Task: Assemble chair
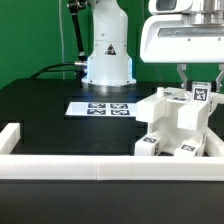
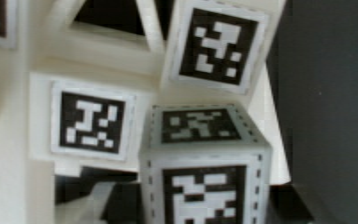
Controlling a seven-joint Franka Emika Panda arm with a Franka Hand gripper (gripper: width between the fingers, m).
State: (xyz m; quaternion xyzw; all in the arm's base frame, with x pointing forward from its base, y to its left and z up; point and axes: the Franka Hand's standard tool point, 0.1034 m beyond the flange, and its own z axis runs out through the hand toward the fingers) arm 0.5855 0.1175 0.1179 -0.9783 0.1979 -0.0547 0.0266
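Near the front rail [image 1: 100,165] at the exterior view's right, we see the chair [image 1: 178,128] part-built on the black table [image 1: 50,115]. Directly above it our gripper [image 1: 198,88] hangs with fingers pointing down around a tagged upright piece [image 2: 211,45], gripping it. Farther back lies the marker board [image 1: 98,107].

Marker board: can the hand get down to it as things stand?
Probably yes. The marker board lies flat on bare black table with nothing on it, off to the exterior view's left of the chair. The hand is directly above the chair, so it must shift sideways first.
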